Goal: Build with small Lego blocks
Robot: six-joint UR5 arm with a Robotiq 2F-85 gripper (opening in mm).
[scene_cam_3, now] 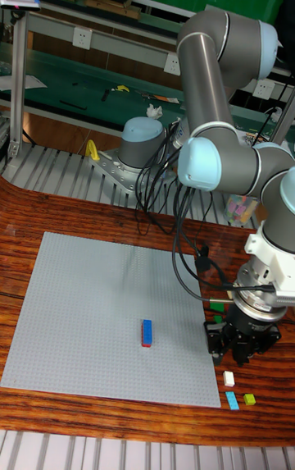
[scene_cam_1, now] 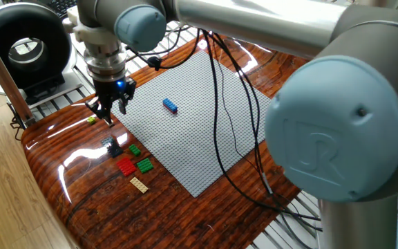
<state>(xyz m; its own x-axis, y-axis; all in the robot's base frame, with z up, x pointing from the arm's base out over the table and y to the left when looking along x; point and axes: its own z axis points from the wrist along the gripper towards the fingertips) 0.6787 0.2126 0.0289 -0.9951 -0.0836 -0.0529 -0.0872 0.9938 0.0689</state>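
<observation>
1. The gripper (scene_cam_1: 106, 113) hung just off the left edge of the grey baseplate (scene_cam_1: 199, 131), over the wooden table (scene_cam_1: 81, 200); its fingers were apart.
2. A blue brick (scene_cam_1: 170, 105) with a red part under it sat on the baseplate, near its middle.
3. A yellow-green piece (scene_cam_1: 91, 120) lay on the table beside the gripper.
4. Grey pieces (scene_cam_1: 110, 145), green bricks (scene_cam_1: 144, 164), a red brick (scene_cam_1: 126, 167) and a tan plate (scene_cam_1: 138, 184) lay along the baseplate's left edge.

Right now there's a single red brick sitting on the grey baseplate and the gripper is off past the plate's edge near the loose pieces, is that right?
Not quite: the brick on the grey baseplate is blue, as the fixed view shows. The gripper is indeed past the plate's edge, near the loose pieces.
</observation>
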